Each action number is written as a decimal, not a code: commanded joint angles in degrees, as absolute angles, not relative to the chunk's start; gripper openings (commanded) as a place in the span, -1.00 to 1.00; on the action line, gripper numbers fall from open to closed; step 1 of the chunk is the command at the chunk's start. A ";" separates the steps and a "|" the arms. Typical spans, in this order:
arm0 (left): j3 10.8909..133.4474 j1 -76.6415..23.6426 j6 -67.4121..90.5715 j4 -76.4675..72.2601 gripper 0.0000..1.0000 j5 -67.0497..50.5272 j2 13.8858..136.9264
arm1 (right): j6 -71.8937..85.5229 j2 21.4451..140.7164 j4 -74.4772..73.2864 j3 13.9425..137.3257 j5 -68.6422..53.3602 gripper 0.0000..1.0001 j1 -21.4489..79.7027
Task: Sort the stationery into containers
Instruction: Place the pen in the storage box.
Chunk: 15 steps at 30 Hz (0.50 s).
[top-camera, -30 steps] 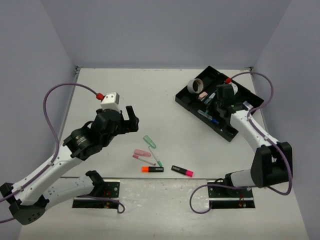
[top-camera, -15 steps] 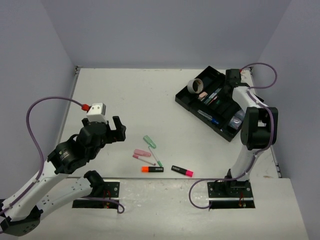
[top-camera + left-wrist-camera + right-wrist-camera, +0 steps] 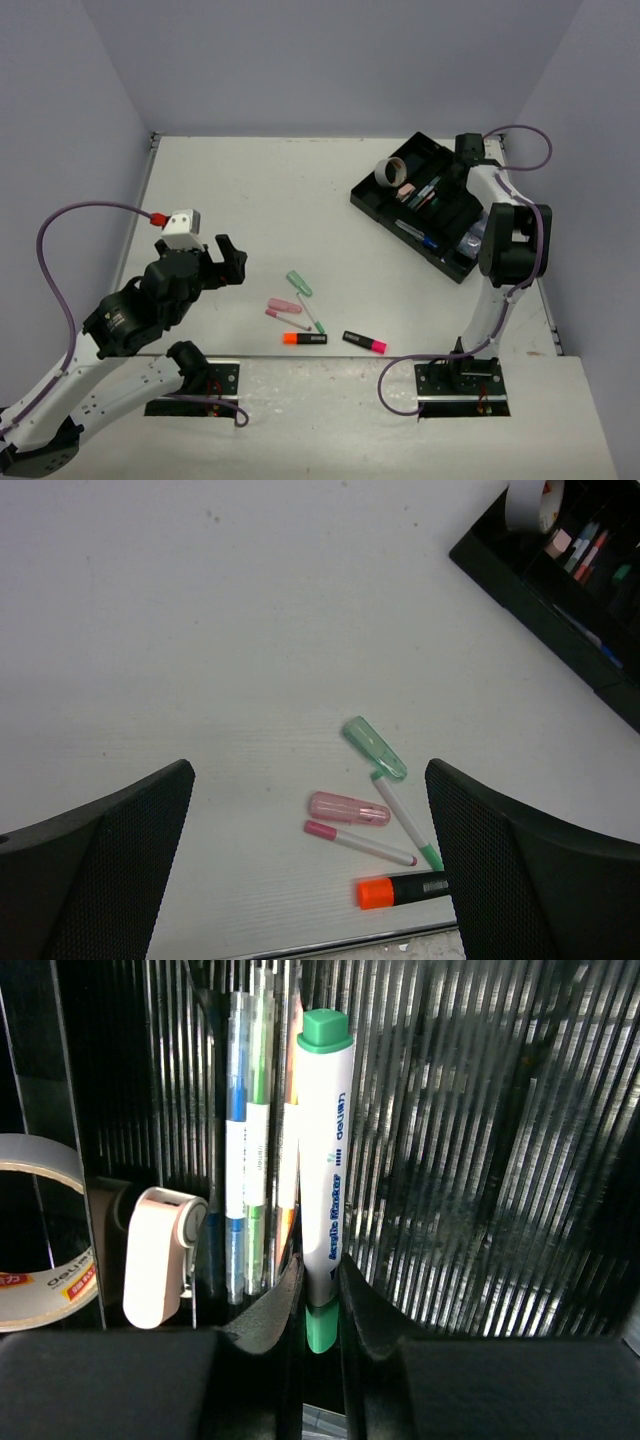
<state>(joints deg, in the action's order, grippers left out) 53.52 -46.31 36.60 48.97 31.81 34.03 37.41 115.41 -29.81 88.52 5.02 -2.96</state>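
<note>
My left gripper (image 3: 225, 262) is open and empty, held above the table left of the loose stationery. In its wrist view (image 3: 308, 780) a green cap (image 3: 375, 748), a pink cap (image 3: 349, 809), a pink-tipped pen (image 3: 360, 843), a green-tipped pen (image 3: 405, 822) and an orange-ended highlighter (image 3: 400, 889) lie on the table. A pink-ended highlighter (image 3: 365, 342) lies to their right. My right gripper (image 3: 467, 150) is at the far end of the black tray (image 3: 400, 238). It (image 3: 320, 1290) is just starting to open, with a white marker with green ends (image 3: 326, 1150) at its fingertips, over the ribbed tray floor (image 3: 480, 1160).
In the tray lie a tape ring (image 3: 389, 173), several thin pens (image 3: 247, 1140) and a pale pink clip-shaped item (image 3: 160, 1255). The table's front edge runs just below the orange highlighter. Grey walls close in the left, back and right sides.
My left arm has drawn back to the left and nearer, gripper still open. My right arm has swung from the tray's middle to its far end.
</note>
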 commanded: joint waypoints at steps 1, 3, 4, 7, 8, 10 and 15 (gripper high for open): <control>53.09 -46.49 35.75 48.60 1.00 33.00 33.14 | 37.48 116.41 -31.29 91.98 3.15 -0.56 -2.81; 53.00 -46.58 35.77 48.69 1.00 33.05 32.83 | 37.64 116.54 -31.64 91.85 2.73 -0.39 -2.81; 53.00 -46.56 35.77 48.66 1.00 33.03 32.70 | 37.72 116.56 -31.69 91.85 2.72 -0.38 -2.81; 53.00 -46.57 35.77 48.52 1.00 33.04 32.86 | 37.62 116.71 -32.33 92.10 2.63 -0.26 -2.90; 53.08 -46.50 35.77 48.60 1.00 33.05 32.95 | 37.54 116.64 -32.50 92.11 2.72 -0.25 -2.82; 53.09 -46.49 35.94 48.73 1.00 33.30 33.39 | 37.19 115.85 -32.60 92.06 2.72 -0.24 -2.77; 53.01 -46.50 40.10 51.04 1.00 35.76 35.14 | 35.60 106.64 -32.36 90.10 2.37 -0.24 -1.32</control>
